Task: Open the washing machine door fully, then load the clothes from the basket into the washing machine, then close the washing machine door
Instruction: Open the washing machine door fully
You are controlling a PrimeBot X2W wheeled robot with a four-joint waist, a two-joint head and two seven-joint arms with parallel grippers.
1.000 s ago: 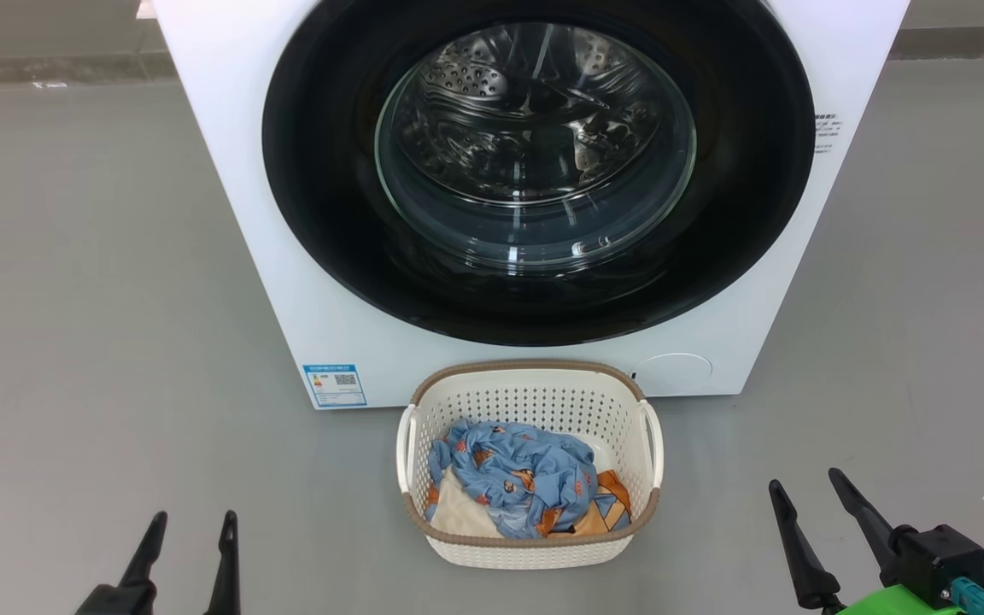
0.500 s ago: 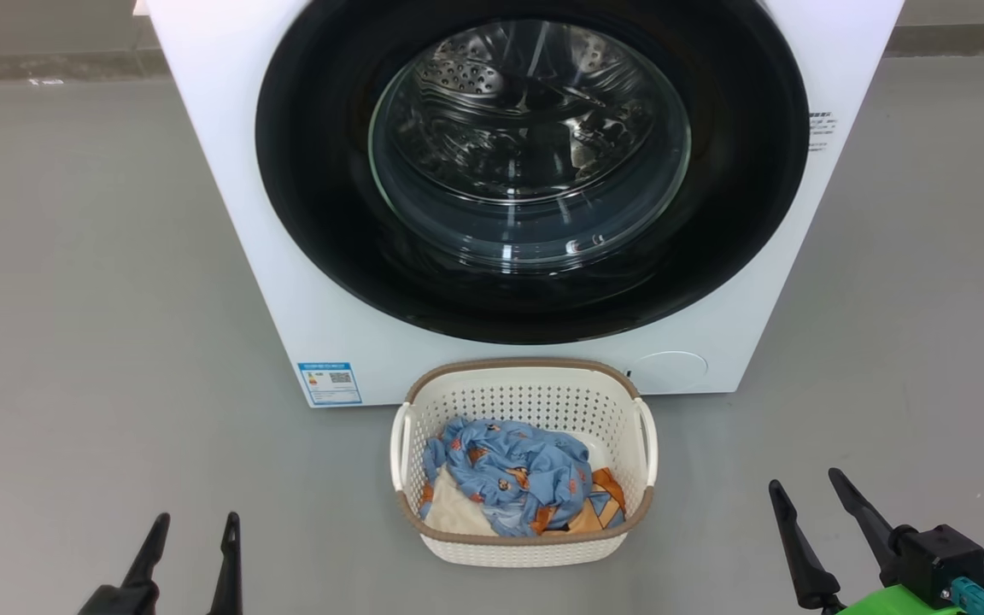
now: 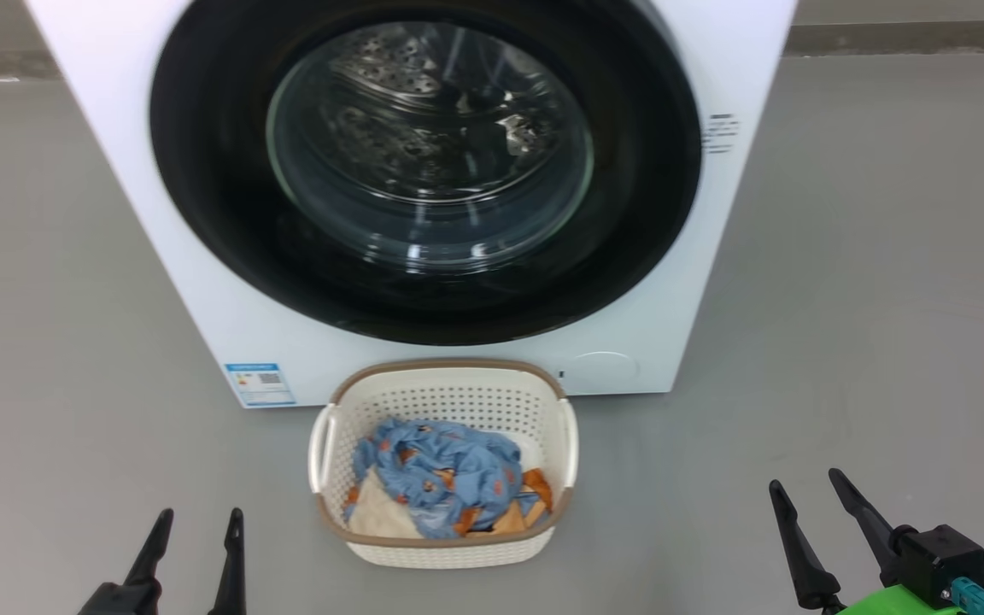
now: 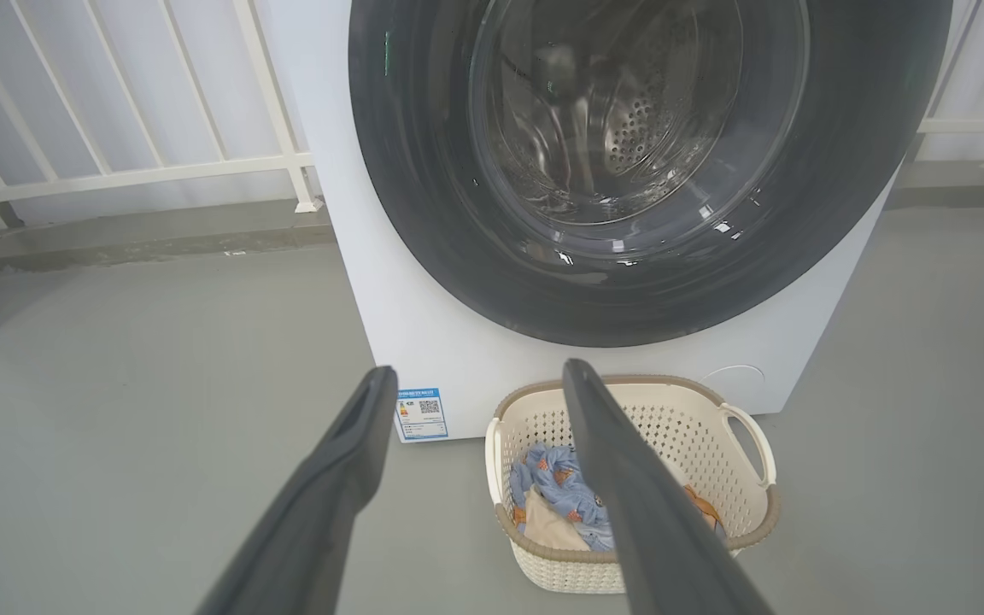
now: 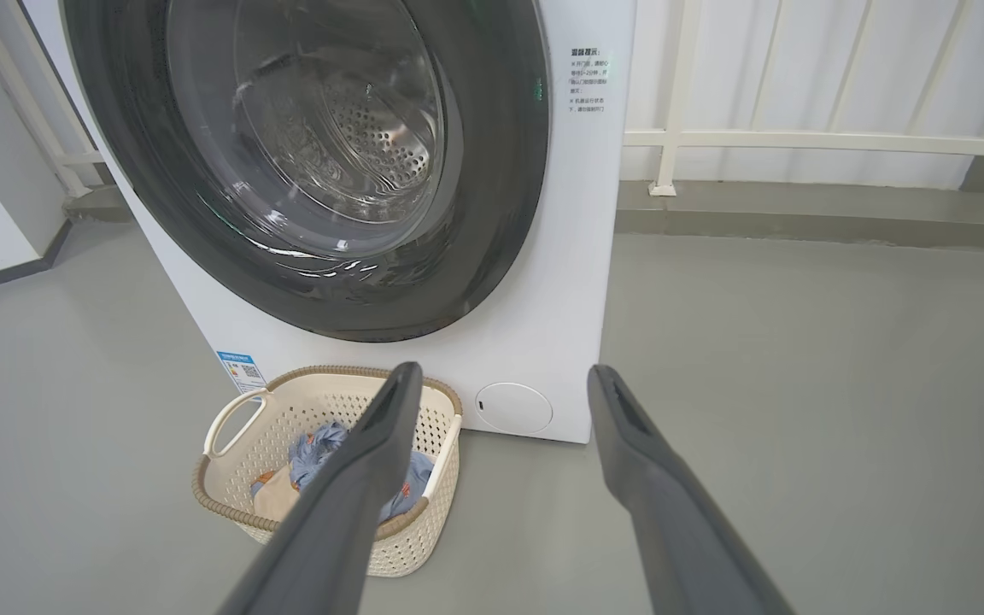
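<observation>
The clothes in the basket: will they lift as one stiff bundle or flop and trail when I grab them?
Probably floppy: the clothes lie crumpled in soft folds. Several pieces look tangled together, so one may drag another or trail over the basket rim. They look light, so the basket might shift or tip if fabric snags.

The clothes (image 3: 432,483) lie in the basket (image 3: 445,376), before the washing machine (image 3: 202,282).
</observation>
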